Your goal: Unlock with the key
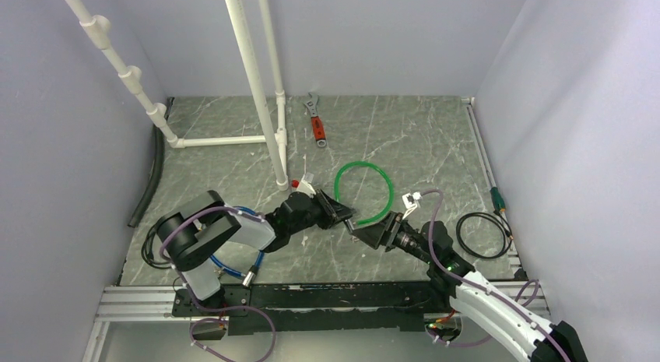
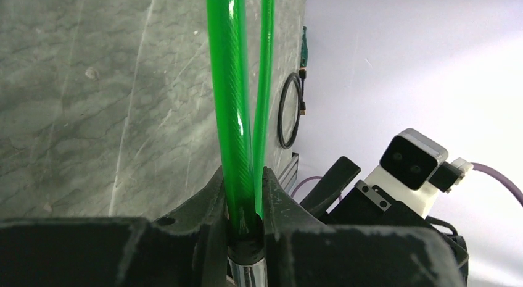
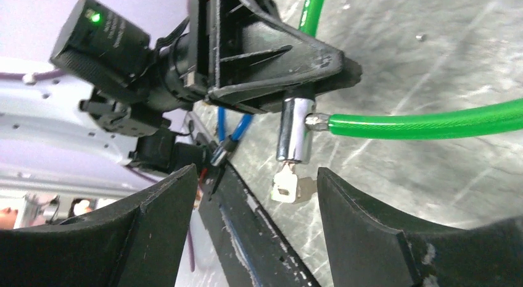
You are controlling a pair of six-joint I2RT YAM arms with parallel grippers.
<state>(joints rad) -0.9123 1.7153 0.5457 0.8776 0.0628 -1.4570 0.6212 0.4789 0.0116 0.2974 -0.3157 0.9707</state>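
Right wrist: right fingers [image 3: 370,225] wide near the key [image 3: 285,188], left fingers [image 3: 271,71] clamping lock [image 3: 295,129]

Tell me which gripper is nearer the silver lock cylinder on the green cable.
Left. The left gripper is clamped on the lock cylinder. The right gripper is open and not touching it, its fingers flanking the key sticking out of the cylinder's end.

Your top camera looked down from above the near edge; your wrist cameras faced each other closely, sharing the green cable [image 3: 432,123].
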